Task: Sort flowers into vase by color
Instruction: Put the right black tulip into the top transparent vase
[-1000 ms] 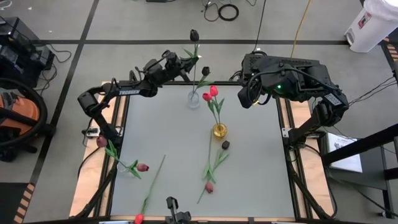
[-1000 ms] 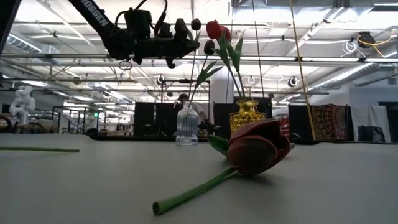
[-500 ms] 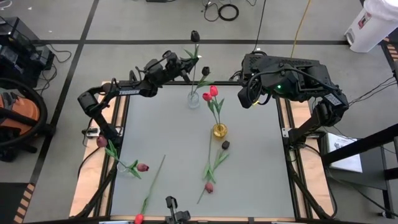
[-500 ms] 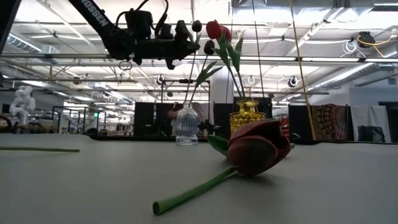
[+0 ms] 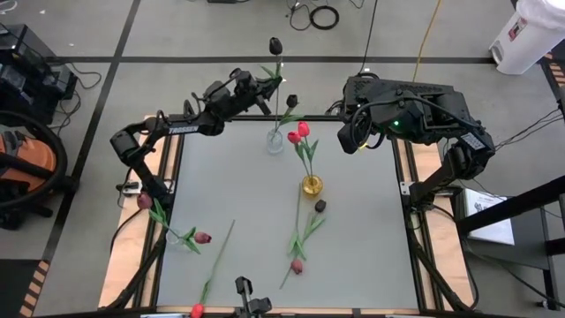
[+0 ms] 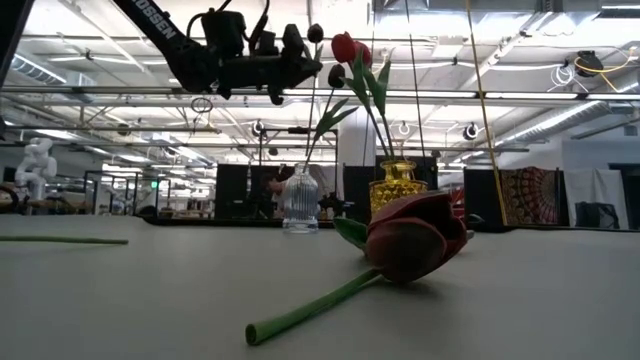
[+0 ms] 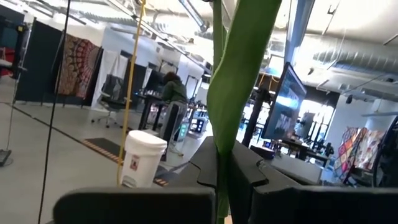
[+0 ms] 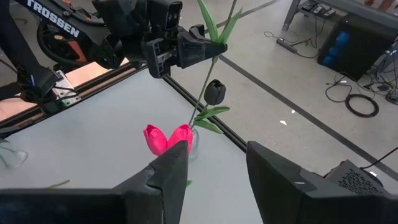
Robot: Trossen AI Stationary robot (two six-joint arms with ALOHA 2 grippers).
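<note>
Partway through: two pink tulips [image 5: 298,133] standing in the yellow vase [image 5: 311,185], one black tulip [image 5: 291,102] in the clear vase [image 5: 275,141], a second black tulip [image 5: 275,46] pinched by its stem in the left gripper [image 5: 265,91] above that vase. Still lying on the bench [image 5: 362,230]: several loose flowers [image 5: 297,264] toward the near side. Right gripper [image 8: 214,165] waiting at the far right corner, jaws apart and empty.

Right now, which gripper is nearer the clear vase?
Left. The left gripper is shut on a black tulip's stem just above the clear vase, at the table's far edge. The right gripper waits open, farther off toward the far right corner.
</note>
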